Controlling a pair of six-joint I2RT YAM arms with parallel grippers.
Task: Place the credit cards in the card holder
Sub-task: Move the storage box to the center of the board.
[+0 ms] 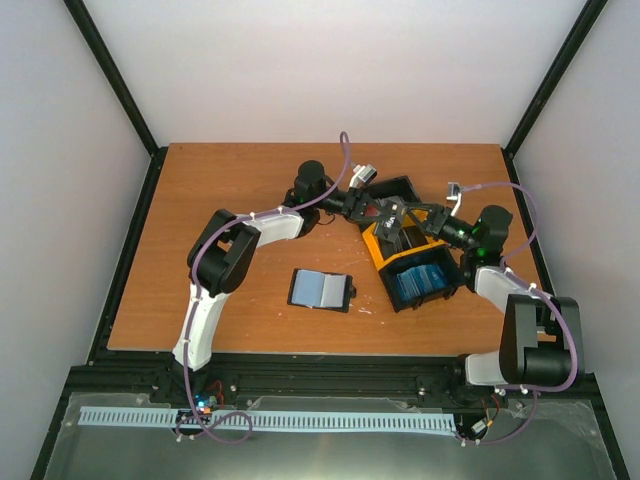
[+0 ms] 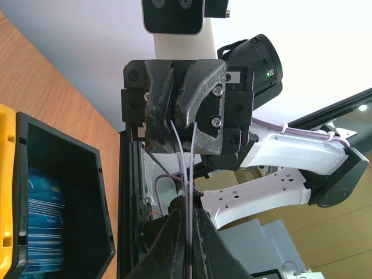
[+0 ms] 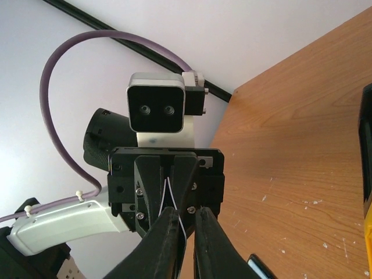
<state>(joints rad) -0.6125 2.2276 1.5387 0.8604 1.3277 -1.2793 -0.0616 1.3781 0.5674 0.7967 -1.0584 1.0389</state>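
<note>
A scuffed brown wooden table stands between plain white walls. Above the black-and-yellow trays, the left gripper and right gripper both pinch thin credit cards. The cards show edge-on in the wrist views, but the top view shows a black face. The card holder lies open on the table, left of the trays.

credit cards edge-on, faces hidden, tray cut by left edge

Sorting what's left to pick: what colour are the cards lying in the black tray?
Light blue cards with white print, clearest in the left wrist view.
</note>
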